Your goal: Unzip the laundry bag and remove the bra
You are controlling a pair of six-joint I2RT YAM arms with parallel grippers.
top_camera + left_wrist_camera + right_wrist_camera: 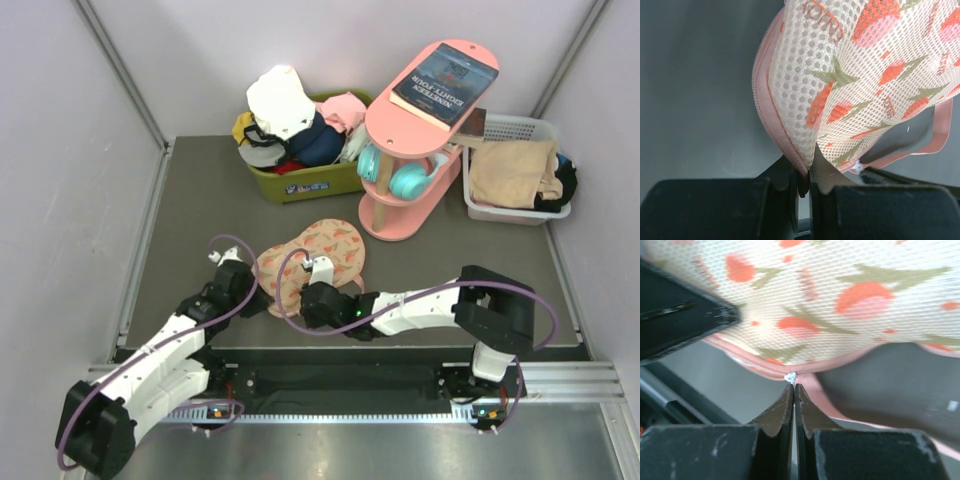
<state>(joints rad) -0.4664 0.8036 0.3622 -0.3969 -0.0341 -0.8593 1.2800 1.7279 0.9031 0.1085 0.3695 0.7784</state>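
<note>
The left fingers point(782, 175) clamp the laundry bag's point(310, 255) pink zip trim point(771, 130), but the right fingers point(775, 412), pressed together, barely nip its tiny white tab point(790, 376), which may slip free under pull.

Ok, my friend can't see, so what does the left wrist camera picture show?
The left gripper is pinched shut on the pink zip edge of the laundry bag, a mesh pouch with orange-red prints that fills the top right. A thin pink loop hangs at the bag's right side, and the grey table lies behind.
</note>
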